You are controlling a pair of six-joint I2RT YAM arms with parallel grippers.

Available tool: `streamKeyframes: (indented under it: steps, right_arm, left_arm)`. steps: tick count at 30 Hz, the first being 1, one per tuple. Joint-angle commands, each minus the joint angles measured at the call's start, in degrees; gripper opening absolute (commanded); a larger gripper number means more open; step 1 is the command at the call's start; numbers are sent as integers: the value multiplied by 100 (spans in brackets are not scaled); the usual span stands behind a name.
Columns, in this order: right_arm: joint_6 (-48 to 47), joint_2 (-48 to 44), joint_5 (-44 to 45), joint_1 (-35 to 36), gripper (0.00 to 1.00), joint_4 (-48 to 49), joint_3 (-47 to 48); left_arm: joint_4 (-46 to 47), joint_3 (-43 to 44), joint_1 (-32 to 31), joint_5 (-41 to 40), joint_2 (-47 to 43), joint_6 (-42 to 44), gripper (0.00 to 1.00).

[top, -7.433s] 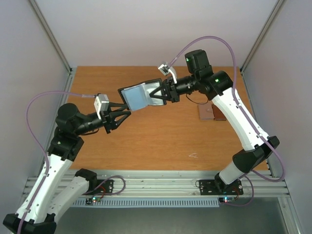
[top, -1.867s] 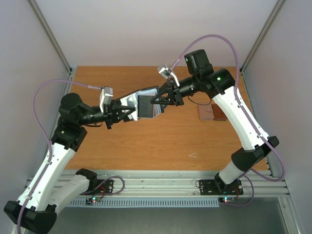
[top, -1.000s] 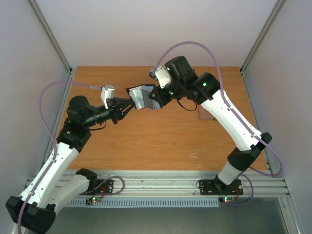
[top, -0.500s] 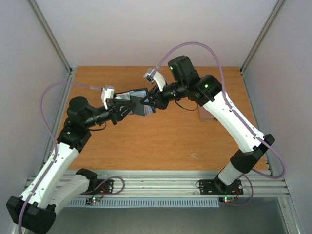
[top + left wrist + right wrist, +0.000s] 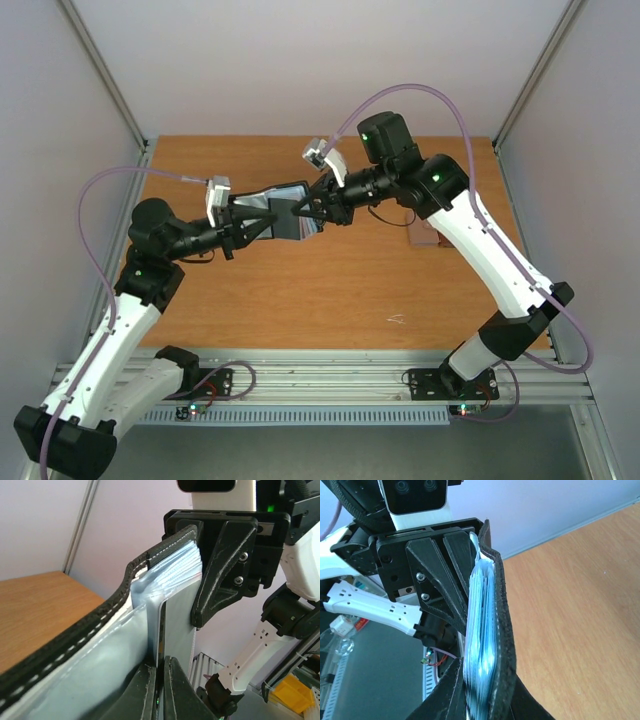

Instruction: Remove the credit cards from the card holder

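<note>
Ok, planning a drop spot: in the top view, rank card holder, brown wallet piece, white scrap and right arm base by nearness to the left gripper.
1. card holder, pinched by the left gripper.
2. brown wallet piece, right, and white scrap, front: too close to call.
3. right arm base, front right.

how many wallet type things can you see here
2. The black card holder is in the air, gripped by the right claw, with the left claw shut at its pockets. A brown wallet-like piece lies on the table, partly hidden under the right arm.
</note>
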Motion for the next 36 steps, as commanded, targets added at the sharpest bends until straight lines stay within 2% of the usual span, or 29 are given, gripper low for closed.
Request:
streamKeyframes:
  steps: [1,3,5,7,12,13,14,17,18,22,25,28,31,36]
  right_arm:
    - [164,-131,-525,33,19,755,-340]
    - [298,-264,-715,-115,33,950,-609]
    - [384,-393,-855,-204,38,1128,-862]
    - [395,-443,-969,-222,41,1160,-983]
    - [357,-472,-1117,-221,42,1106,-1099]
    - [350,-490,-1148,-228,41,1119,-1131]
    - [344,-504,-1220,-241,35,1132,-1159]
    - [313,-496,-1357,-273,8,1072,-1149]
    - [306,-497,-1370,-298,2,1054,-1148]
    - [224,-542,-1430,-357,1,1003,-1136]
    - [181,-534,-1473,-368,2,955,-1080]
    - [173,-516,-1494,-389,9,977,-1105]
    - [190,-512,-1562,-452,11,986,-1101]
    - [152,-555,-1630,-489,6,977,-1087]
  left_arm:
    - [741,40,-110,370,-91,32,0]
    - [854,-1,-76,199,-155,-122,0]
    - [943,-13,-40,45,-166,-274,0]
    - [981,-8,-18,-10,-156,-340,0]
    - [990,-4,-4,-15,-121,-387,0]
    - [988,-11,-5,-5,-120,-409,0]
    - [979,-17,5,5,-120,-427,0]
    - [927,-30,11,17,-114,-448,0]
    - [913,-24,22,31,-104,-456,0]
    - [1015,21,49,222,-64,-710,6]
    - [1034,31,68,306,-18,-804,2]
    - [1055,50,71,318,35,-859,0]
    - [973,78,71,356,44,-881,9]
    - [946,27,106,385,2,-910,13]
